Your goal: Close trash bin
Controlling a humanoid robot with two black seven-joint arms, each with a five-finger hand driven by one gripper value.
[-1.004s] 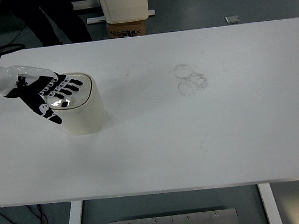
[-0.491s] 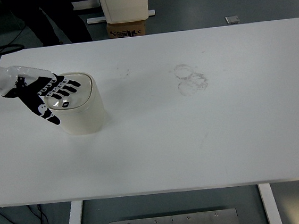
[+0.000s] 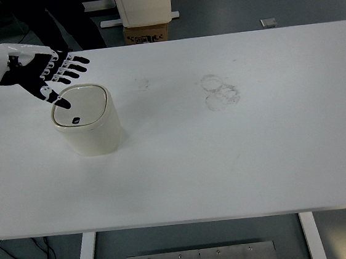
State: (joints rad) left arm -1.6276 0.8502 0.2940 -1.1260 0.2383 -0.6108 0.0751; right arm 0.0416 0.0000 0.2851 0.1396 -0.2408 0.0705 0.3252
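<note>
A cream trash bin (image 3: 88, 121) with rounded corners stands upright on the left part of the white table (image 3: 224, 142). Its lid (image 3: 80, 106) lies flat and shut, with a small dark oval mark near its front edge. My left hand (image 3: 53, 77) hovers above and behind the bin's far left corner, fingers spread and holding nothing, not touching the lid. Its white forearm comes in from the upper left edge. No right arm shows.
Faint ring marks (image 3: 220, 92) stain the table's middle. Beyond the far edge stand a cardboard box (image 3: 146, 33) under a white cabinet (image 3: 143, 3), and a dark-clothed person's legs (image 3: 65, 20) at the top left.
My left hand has lifted off the lid and drawn back up and to the left. The bin has stayed put with its lid down.
</note>
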